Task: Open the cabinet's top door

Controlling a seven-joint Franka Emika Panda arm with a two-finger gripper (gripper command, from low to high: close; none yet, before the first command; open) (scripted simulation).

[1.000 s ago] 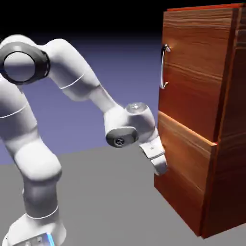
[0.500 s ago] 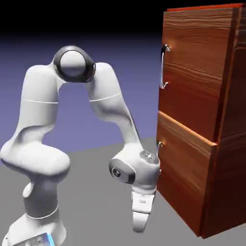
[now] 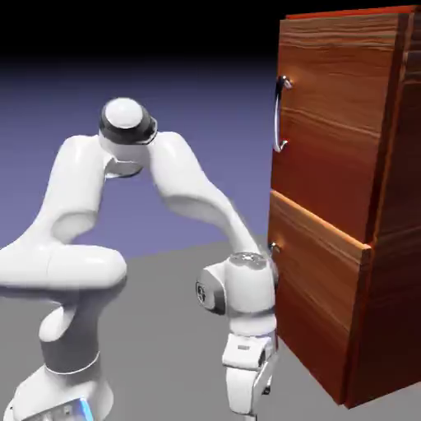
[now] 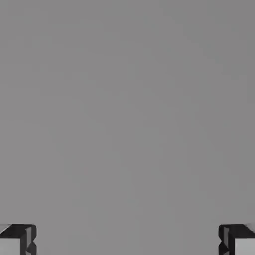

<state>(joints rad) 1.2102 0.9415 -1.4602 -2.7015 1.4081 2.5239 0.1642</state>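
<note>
My gripper [image 3: 247, 403] hangs low, pointed down at the grey table [image 4: 127, 109], jaws wide apart and empty; only bare tabletop shows between my fingertips [image 4: 15, 244] in the hand view. Just beside my wrist stands the cabinet [image 3: 349, 205], its lower panel [image 3: 316, 279] jutting out slightly. Well above my hand, the top door [image 3: 329, 115] sits shut, its curved silver handle [image 3: 279, 113] untouched.
</note>
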